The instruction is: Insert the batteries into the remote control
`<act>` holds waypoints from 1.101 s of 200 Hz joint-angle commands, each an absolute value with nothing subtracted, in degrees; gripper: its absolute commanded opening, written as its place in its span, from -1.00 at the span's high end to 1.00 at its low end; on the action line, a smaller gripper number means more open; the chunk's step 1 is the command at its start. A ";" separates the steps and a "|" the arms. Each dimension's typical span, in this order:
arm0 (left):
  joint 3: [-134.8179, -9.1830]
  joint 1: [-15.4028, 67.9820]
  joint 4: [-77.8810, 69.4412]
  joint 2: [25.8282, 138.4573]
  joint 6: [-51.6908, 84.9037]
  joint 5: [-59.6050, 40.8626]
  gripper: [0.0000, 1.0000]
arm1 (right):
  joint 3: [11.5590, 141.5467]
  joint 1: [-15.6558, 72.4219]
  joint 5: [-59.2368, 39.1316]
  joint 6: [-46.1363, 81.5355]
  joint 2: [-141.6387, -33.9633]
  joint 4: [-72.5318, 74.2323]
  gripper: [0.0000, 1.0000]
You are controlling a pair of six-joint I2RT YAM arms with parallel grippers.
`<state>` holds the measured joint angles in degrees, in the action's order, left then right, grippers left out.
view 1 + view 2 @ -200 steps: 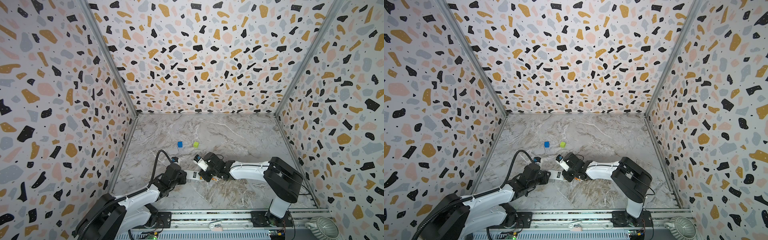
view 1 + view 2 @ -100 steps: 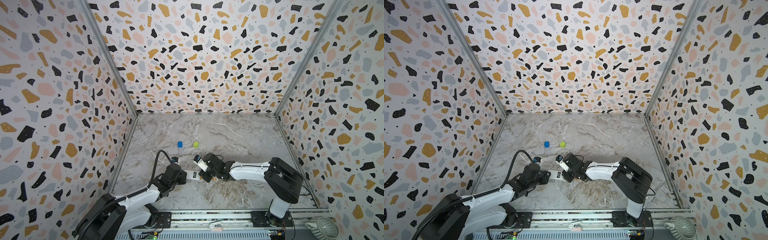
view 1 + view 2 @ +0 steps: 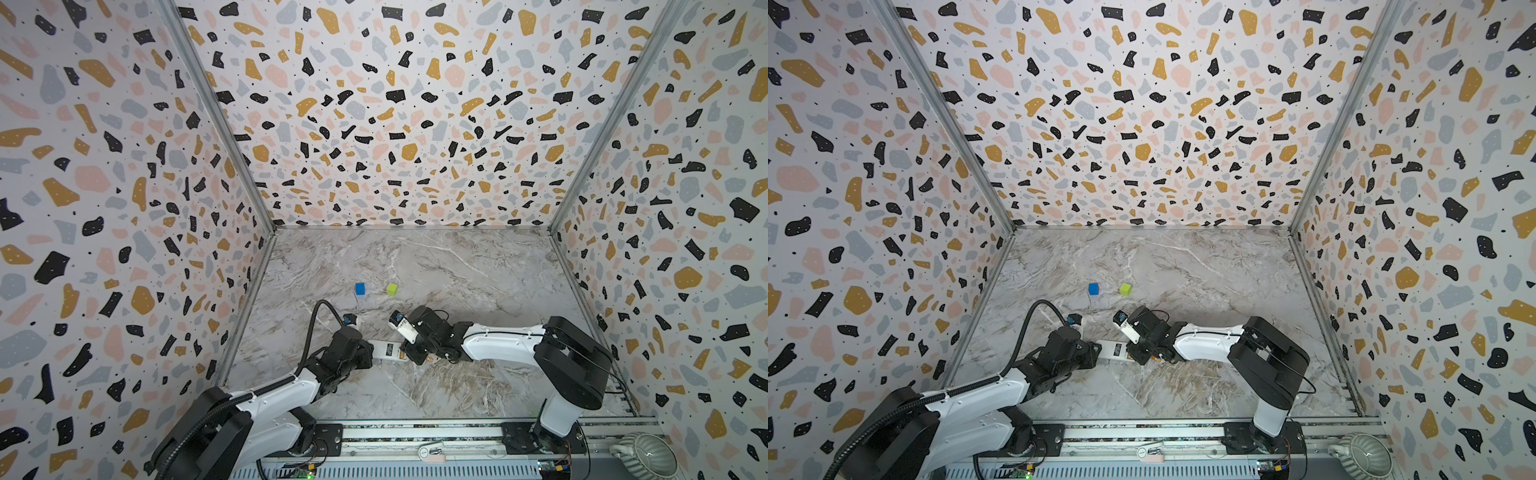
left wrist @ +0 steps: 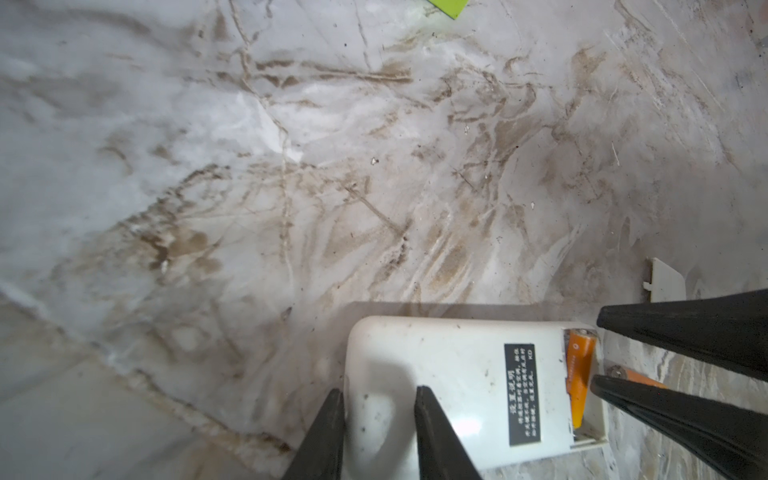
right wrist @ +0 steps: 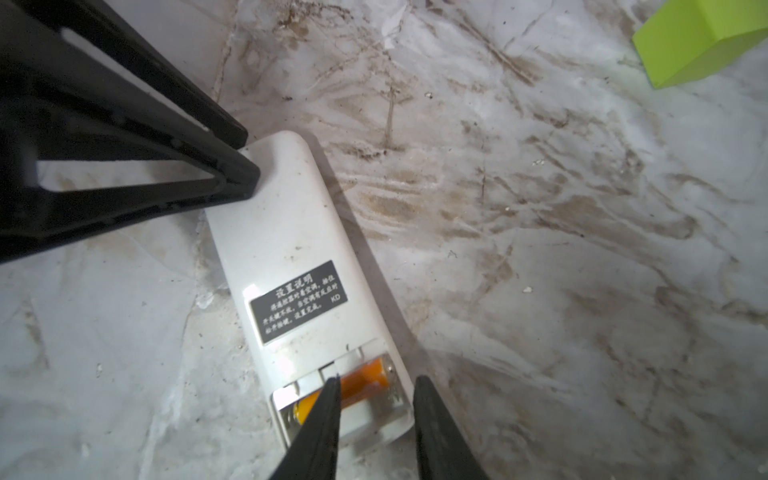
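**Supervisor:** Where is the remote control (image 3: 386, 351) sitting?

**Operator:** It's lying back-up on the bench (image 4: 291, 166), between my arms. My left gripper (image 4: 378, 390) is straddling its plain end, fingers narrowly parted, with one resting on the back. My right gripper (image 5: 376, 380) is hovering spread over the open compartment, holding nothing.

**Supervisor:** What's loaded?

**Operator:** One battery (image 5: 365, 376) is lying inside. A second battery (image 4: 642, 377) is lying on the bench just beside that end.

Battery (image 5: 368, 379) inside remote (image 5: 291, 232); second battery (image 4: 644, 377) beside remote, on table (image 4: 291, 166).
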<state>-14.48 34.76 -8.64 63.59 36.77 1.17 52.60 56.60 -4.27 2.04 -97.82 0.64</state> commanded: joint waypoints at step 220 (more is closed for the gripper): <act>-13.80 34.82 -5.56 65.67 36.30 0.70 0.39 | 48.67 53.26 -14.24 -31.83 -95.17 6.05 0.16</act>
